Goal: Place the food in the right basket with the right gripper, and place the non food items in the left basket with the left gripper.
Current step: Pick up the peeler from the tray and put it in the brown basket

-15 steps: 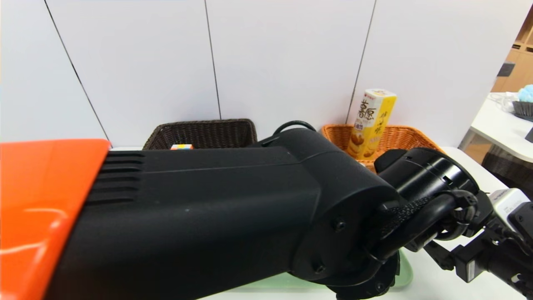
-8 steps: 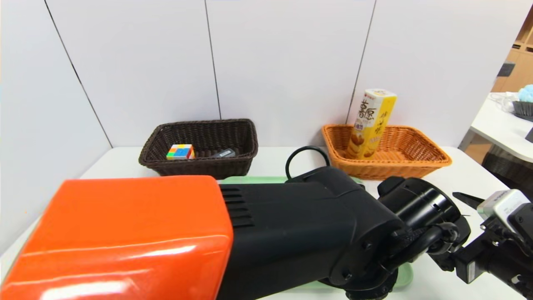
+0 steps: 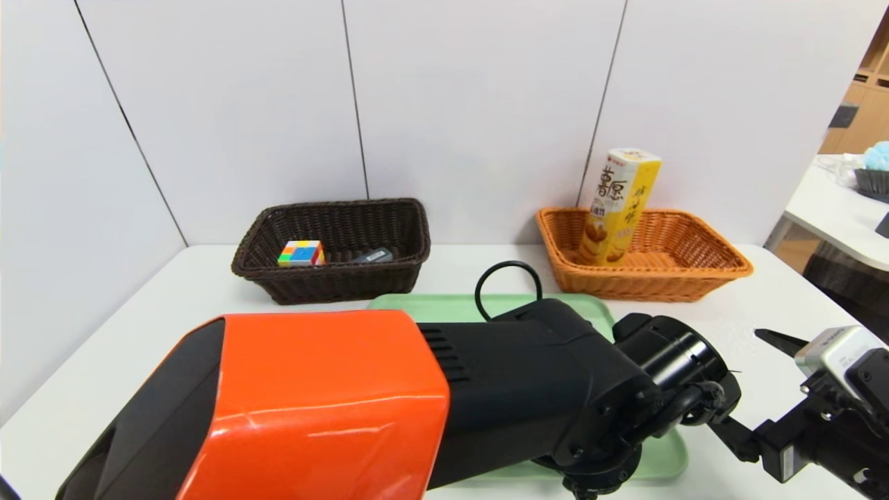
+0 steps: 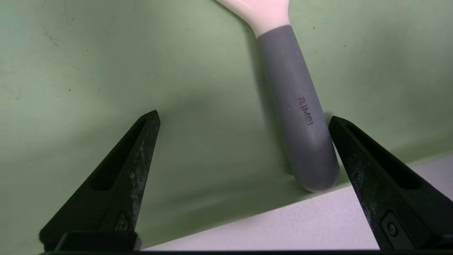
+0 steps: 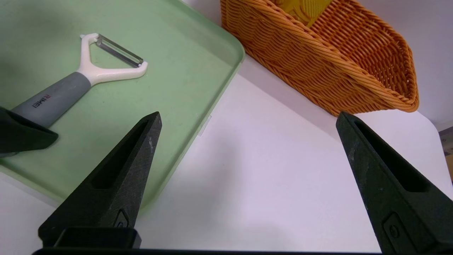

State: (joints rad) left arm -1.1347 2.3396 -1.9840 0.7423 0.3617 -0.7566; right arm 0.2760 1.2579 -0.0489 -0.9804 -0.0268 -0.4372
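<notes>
- One peeler [image 5: 67, 86] lies on the tray [image 5: 170, 92], whole blade in the right wrist view; the left wrist view cuts its head off.
- Two baskets show in the head view: dark [image 3: 333, 278] with cube [image 3: 301, 253] and a gray item [image 3: 376, 255], orange [image 3: 646, 281] with carton [image 3: 619, 208].
- Left arm hides the peeler from the head view.
- Left hand [image 4: 244, 118]: wide open around the peeler's handle, gripping nothing.
- Right hand [image 5: 249, 115]: wide open, empty, over the worktop [image 5: 247, 177].
</notes>
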